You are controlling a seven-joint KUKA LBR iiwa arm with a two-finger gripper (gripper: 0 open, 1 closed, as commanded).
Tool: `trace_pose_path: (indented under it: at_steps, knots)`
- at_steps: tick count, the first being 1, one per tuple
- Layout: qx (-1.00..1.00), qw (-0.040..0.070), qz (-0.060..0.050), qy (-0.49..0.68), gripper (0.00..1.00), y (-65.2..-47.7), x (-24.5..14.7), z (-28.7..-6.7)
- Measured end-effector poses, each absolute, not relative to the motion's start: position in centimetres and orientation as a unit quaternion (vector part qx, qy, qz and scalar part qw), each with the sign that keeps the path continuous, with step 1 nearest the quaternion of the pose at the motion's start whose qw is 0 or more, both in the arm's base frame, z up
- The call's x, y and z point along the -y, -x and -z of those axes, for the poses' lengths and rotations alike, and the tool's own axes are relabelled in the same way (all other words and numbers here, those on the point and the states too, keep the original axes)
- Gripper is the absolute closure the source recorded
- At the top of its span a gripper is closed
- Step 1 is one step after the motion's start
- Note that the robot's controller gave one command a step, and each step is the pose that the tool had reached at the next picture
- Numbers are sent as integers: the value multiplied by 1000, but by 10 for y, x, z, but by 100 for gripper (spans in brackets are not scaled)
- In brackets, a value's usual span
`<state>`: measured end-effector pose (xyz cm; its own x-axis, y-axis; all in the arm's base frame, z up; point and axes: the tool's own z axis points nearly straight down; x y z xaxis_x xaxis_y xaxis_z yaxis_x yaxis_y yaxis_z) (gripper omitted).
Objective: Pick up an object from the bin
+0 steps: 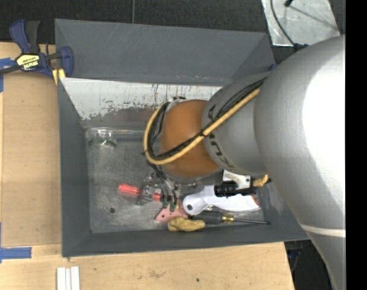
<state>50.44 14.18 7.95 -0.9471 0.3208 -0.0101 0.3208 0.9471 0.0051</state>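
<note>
Tan lumpy piece (185, 224) flat against near wall of grey metal bin (75, 180), about mid-width. Small pink flat scrap (165, 214) touching its left end; thin dark rod (241, 220) running right from it along same wall. White plastic part with black cap (215, 199) just behind rod, under arm. Farther in, gripper (154, 193) low over bin floor, below orange wrist cover (182, 139). Short red cylinder (130, 190) lying just left of gripper, right end at it. Open or clamped: cannot tell. Clear plastic item (102, 136) in far left corner.

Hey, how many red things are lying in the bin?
1: a red cylinder on the bin floor, toward the front, just left of the gripper. The arm may hide others.
</note>
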Motion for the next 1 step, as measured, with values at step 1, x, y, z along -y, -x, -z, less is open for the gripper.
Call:
trace_pose_path:
  at_steps: [1]
  knots:
    - [-987,5,-2,-163,100,-504,-142,-80]
